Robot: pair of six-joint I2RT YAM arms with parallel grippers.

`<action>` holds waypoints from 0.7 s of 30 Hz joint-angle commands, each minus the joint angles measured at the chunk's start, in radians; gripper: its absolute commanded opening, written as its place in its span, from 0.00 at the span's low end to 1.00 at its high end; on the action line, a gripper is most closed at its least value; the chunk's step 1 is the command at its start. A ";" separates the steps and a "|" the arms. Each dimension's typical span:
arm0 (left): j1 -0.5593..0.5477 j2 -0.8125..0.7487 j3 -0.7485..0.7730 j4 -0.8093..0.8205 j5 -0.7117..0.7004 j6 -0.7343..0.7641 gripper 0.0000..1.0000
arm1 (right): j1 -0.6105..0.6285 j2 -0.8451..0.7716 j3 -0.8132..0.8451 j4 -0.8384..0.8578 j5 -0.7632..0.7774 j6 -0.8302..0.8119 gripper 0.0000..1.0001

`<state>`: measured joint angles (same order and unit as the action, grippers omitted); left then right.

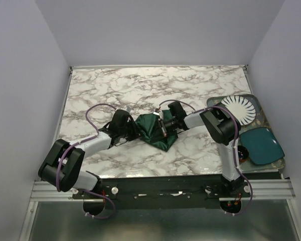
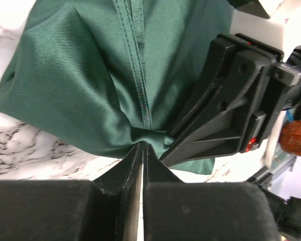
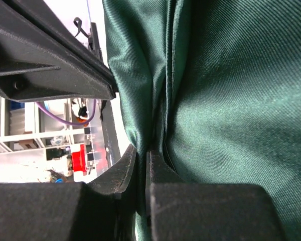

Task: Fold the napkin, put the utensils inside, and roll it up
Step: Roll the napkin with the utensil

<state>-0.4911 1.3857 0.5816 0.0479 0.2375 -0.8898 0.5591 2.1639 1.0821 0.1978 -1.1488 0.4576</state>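
The dark green napkin [image 1: 154, 131] lies bunched under my two grippers at the middle of the marble table. My left gripper [image 1: 132, 128] is shut at its left edge; in the left wrist view no cloth is pinched between the fingertips [image 2: 142, 146]. My right gripper [image 1: 163, 128] is shut on the front left edge; in the right wrist view a fold of the cloth [image 3: 231, 90] runs down between the fingers [image 3: 140, 155]. The two grippers sit very close together. The fork is hidden or out of view.
A tray [image 1: 261, 111] at the right edge holds a white ribbed plate [image 1: 239, 108] and a teal oval dish [image 1: 261, 144]. The white marble table [image 1: 125, 90] stretches behind the arms, with grey walls around.
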 commanded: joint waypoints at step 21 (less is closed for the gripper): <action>-0.004 0.196 -0.063 0.221 0.019 -0.040 0.02 | -0.007 0.005 -0.014 -0.245 0.196 -0.062 0.09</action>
<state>-0.4923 1.5246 0.5606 0.2508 0.2840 -0.9371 0.5571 2.1578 1.1004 0.1081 -1.1187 0.4431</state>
